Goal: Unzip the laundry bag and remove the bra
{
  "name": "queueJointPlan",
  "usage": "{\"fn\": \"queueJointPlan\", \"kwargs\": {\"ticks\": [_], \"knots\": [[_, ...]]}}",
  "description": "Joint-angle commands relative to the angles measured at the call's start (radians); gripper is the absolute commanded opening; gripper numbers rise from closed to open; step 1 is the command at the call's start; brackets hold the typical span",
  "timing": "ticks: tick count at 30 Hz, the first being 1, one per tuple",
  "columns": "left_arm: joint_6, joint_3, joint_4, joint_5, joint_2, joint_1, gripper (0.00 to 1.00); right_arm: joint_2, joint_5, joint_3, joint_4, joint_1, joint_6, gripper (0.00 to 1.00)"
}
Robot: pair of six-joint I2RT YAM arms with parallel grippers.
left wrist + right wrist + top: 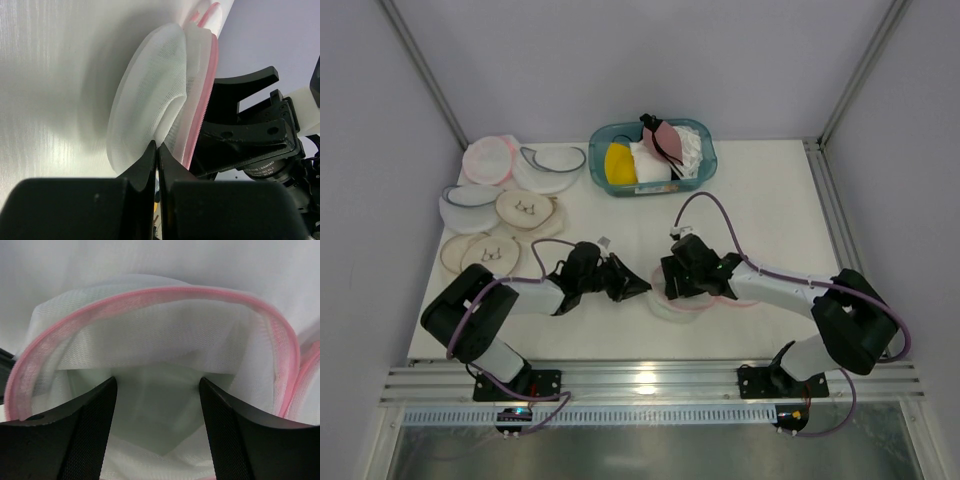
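The laundry bag (670,304), a round white mesh pouch with a pink zipper rim, lies at the front middle of the table between my grippers. My left gripper (638,288) is shut on the bag's mesh edge (150,100); its tips (157,146) pinch the mesh beside the pink rim (206,95). My right gripper (672,285) is open, reaching into the bag's mouth. In the right wrist view the pink rim (150,296) arches over the opening, and the pale mint bra (160,415) lies inside between my spread fingers (158,382).
A teal basket (707,138) at the back holds a yellow bra (618,163) and a mauve bra (665,140). At back left lie a pinker pouch (488,158), navy-trimmed pouches (552,165) and beige cups (525,208). The metal rail runs along the near edge.
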Motion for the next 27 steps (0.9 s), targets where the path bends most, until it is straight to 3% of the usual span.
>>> {"fn": "queueJointPlan", "kwargs": {"ticks": [1, 14, 20, 24, 25, 27], "knots": [[0.025, -0.013, 0.013, -0.001, -0.026, 0.006, 0.0, -0.021, 0.134, -0.011, -0.052, -0.006, 0.023, 0.7], [0.025, -0.005, 0.013, -0.002, -0.009, 0.006, 0.0, -0.072, 0.409, 0.026, -0.261, -0.004, 0.047, 0.72], [0.02, -0.005, 0.017, 0.002, -0.001, 0.008, 0.0, -0.018, 0.219, -0.04, -0.109, -0.009, 0.026, 0.69], [0.022, -0.009, 0.008, -0.005, -0.015, 0.006, 0.0, -0.031, 0.0, -0.104, 0.025, -0.01, 0.037, 0.49], [0.022, -0.01, 0.005, -0.004, -0.016, 0.008, 0.0, -0.041, -0.06, -0.113, 0.061, -0.01, 0.043, 0.4], [0.024, -0.01, 0.005, -0.005, -0.021, 0.006, 0.0, -0.064, -0.096, -0.129, 0.078, -0.01, 0.043, 0.31]]}}
